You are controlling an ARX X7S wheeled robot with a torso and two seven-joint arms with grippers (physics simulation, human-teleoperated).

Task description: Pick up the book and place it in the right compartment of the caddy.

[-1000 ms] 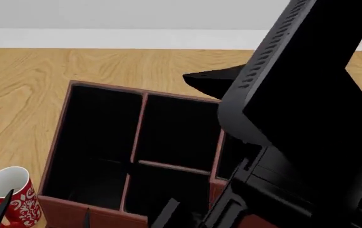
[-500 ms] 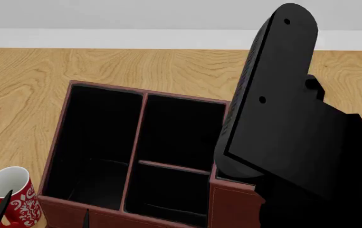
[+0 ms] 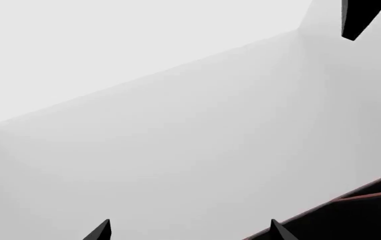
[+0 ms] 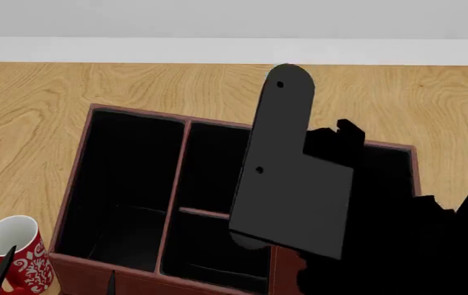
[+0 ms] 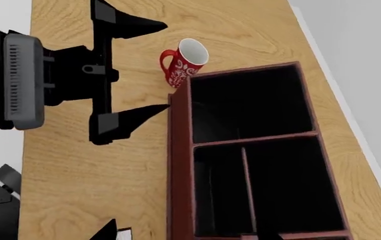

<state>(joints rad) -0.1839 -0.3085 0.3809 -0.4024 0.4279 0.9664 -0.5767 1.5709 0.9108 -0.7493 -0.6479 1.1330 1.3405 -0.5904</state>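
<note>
Down swings the right arm (image 4: 292,184) since a moment ago, shrinking in the head view and uncovering more of the caddy's far right rim. On the wooden table (image 4: 37,104) the caddy (image 4: 136,114) sits with that arm hanging over the right compartment (image 4: 390,172). Left gripper (image 5: 157,65) hovers beside the caddy's left end, fingers spread wide. A red mug (image 4: 13,246) stands near it. Right gripper: open and empty. The book: not identifiable in any view.

the reddish-brown caddy (image 4: 78,184) with black-lined sections sits low in the frame; its right compartment (image 4: 386,169) is mostly hidden.
</note>
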